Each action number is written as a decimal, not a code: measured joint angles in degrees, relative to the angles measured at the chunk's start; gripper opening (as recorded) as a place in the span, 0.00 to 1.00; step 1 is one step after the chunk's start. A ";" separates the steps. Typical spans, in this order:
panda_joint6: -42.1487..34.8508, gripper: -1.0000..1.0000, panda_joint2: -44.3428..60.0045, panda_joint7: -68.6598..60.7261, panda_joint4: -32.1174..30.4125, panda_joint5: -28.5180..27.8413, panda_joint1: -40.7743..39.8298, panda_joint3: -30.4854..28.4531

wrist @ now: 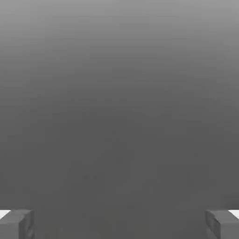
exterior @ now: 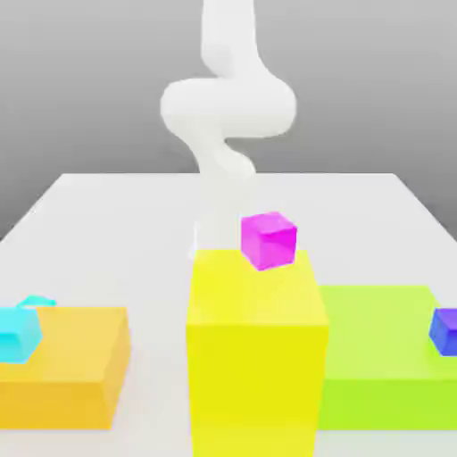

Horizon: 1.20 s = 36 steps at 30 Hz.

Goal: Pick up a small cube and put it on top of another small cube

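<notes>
— So where do the small cubes sit?

— Magenta cube [exterior: 268, 239] is on top of the tall yellow block [exterior: 256, 348], near its far edge. Cyan cube [exterior: 20, 333] rests on the low orange block [exterior: 64, 366] at the exterior view's left, and a blue cube [exterior: 444, 330] sits on the green block [exterior: 384, 357] at that view's right. All three are well apart, each on its own pedestal, and the pedestals stand on the pale counter [exterior: 134, 205].

— And the claw?

— Spread wide, holding nothing. In the hand view its two grey fingertips [wrist: 16, 225] sit far apart with only blank grey between them. The white arm [exterior: 228, 107] rises behind the yellow block.

— What could go wrong from here?

— I'd judge the magenta cube is the risky pick: being so near the far edge, a slightly off descent could nudge it over the back. The height steps matter too; carrying a cube low across could clip the yellow block. And a release off centre on so small a target would likely let the cube slide off.
</notes>
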 joint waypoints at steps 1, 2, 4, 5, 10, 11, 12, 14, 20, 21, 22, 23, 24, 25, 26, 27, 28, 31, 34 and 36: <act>1.21 0.50 2.27 2.50 -0.93 -0.15 -1.92 -0.39; 2.37 0.50 4.44 4.87 -1.81 -0.28 -3.76 -0.78; 4.61 0.50 8.65 9.69 -3.53 -0.81 -6.86 -1.98; 5.72 0.50 10.73 11.98 -4.39 -0.96 -8.56 -2.45; 11.27 0.50 21.08 23.16 -8.63 -1.34 -16.71 -5.24; 12.37 0.50 23.15 25.37 -9.48 -1.38 -18.18 -5.98; 13.48 0.50 25.21 27.55 -10.33 -1.39 -19.58 -6.77; 15.69 0.50 29.35 31.79 -12.02 -1.23 -22.17 -8.57; 22.33 0.50 41.99 42.36 -17.11 2.26 -31.11 -13.77; 23.41 0.50 44.14 43.67 -17.95 3.47 -32.25 -14.29; 24.62 0.50 46.30 44.30 -18.49 4.90 -32.92 -14.44; 26.05 0.50 48.45 44.00 -18.55 6.46 -33.51 -13.97; 27.58 0.50 50.57 43.23 -18.38 8.08 -34.22 -13.13; 29.17 0.50 52.67 42.28 -18.09 9.63 -35.13 -11.99; 30.79 0.50 54.75 41.33 -17.73 11.04 -36.22 -10.64; 32.43 0.50 56.81 40.42 -17.35 12.30 -37.42 -9.18; 34.09 0.00 58.85 39.62 -16.95 13.35 -38.72 -7.66; 34.15 0.00 58.85 39.66 -16.95 13.31 -38.72 -7.65; 35.03 0.00 59.87 39.32 -16.75 13.77 -39.39 -6.86; 33.54 0.00 58.09 40.13 -17.13 12.77 -38.44 -8.06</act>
